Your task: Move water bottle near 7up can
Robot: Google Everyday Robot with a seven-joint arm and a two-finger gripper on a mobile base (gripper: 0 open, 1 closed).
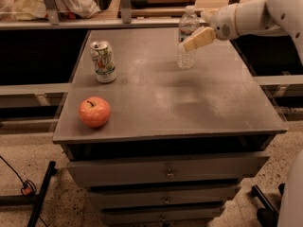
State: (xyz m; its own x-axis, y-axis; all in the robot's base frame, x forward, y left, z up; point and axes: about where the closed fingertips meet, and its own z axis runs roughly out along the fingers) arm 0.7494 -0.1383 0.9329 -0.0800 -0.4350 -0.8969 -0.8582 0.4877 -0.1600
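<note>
- Water bottle of clear ribbed plastic with a white cap stands upright at the far right of the grey metal cabinet top.
- Tan gripper on the white arm overlaps the water bottle's upper body above that far-right part; it is open and does not grip it.
- White-and-green 7up can stands far left on the cabinet top, and the red-orange apple near left.
</note>
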